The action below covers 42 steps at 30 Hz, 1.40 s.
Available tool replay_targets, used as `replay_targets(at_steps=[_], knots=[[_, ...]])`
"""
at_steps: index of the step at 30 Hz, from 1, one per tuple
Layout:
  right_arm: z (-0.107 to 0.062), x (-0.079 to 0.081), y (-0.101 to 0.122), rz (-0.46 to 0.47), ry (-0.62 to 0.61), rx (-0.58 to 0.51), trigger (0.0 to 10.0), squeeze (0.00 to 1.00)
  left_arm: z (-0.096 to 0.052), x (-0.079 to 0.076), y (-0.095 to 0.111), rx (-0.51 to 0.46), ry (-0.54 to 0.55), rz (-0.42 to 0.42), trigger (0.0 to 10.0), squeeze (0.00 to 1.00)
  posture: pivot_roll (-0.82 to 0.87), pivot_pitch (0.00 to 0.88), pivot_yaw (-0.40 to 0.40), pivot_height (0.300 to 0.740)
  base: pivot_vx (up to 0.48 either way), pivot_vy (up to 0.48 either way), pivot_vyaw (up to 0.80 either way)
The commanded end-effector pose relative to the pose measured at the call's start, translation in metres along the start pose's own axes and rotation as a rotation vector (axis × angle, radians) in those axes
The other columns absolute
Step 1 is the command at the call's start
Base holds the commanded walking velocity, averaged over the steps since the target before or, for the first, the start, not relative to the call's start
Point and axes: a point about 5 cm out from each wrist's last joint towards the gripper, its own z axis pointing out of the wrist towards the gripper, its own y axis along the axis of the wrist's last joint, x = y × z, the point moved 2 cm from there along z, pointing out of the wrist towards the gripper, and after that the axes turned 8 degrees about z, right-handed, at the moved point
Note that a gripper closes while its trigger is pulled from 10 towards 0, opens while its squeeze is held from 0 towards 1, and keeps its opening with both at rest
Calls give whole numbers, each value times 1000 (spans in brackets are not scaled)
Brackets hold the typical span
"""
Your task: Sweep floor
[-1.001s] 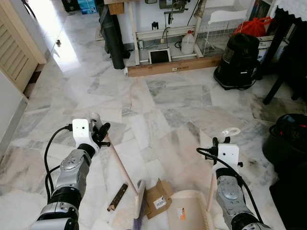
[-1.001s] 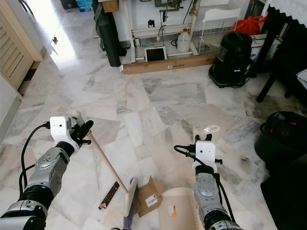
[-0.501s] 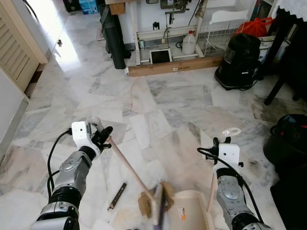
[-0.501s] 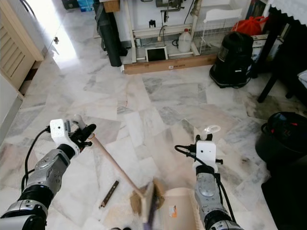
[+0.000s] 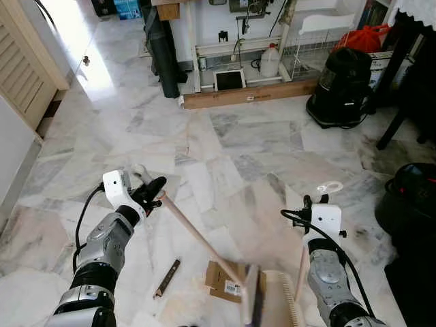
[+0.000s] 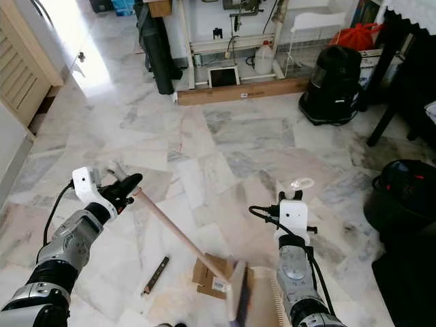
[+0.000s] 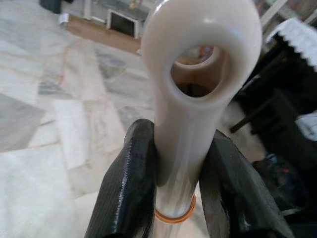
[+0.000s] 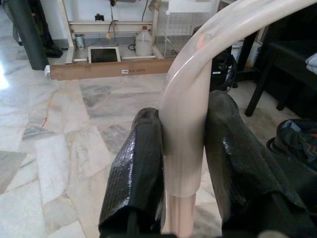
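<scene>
Adjoining dustpan (image 5: 276,306): broom (image 5: 204,240), cardboard (image 5: 225,281)

Broom head (image 5: 251,304) between cardboard scrap (image 5: 223,281) on its left and dustpan (image 5: 281,306) on its right.

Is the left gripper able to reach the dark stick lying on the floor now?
Probably not as things stand: the left gripper is shut on the broom handle, so its fingers are occupied. The dark stick lies unobstructed on the floor, below that arm.
</scene>
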Motion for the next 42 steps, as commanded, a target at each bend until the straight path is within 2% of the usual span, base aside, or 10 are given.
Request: replay_targets(at_steps=[1,8,11,15,19,24,29,32,37,42], knots=[[-2,2,-3,-3,6,20,10000,0,0,-2,8,-42,-33,-60,10000,0,100,83,93,740,0,0,0],[-1,4,-3,0,6,21,10000,0,2,-6,21,-81,-43,-57,10000,0,103,81,92,740,0,0,0],[-1,4,-3,-1,8,22,10000,0,2,1,46,-192,49,10,10000,0,103,82,92,740,0,0,0],[-2,3,-4,-6,7,23,10000,0,0,6,63,-248,108,117,10000,0,105,85,90,740,0,0,0],[-2,3,-4,-7,9,24,10000,0,-2,12,69,-266,190,239,10000,0,101,88,89,740,0,0,0],[-2,3,-4,-6,12,21,10000,0,-6,18,74,-301,272,313,10000,0,95,94,87,740,0,0,0],[-3,2,-5,-9,12,21,10000,0,-4,16,69,-269,263,414,10000,0,93,97,86,740,0,0,0],[-4,1,-5,-13,12,20,10000,0,-1,10,46,-183,213,531,10000,0,84,105,85,740,0,0,0],[-5,0,-5,-13,12,16,10000,0,0,7,27,-122,186,559,10000,0,74,111,86,740,0,0,0],[-5,0,-5,-13,12,16,10000,0,0,7,27,-122,186,559,10000,0,74,111,86,740,0,0,0]])
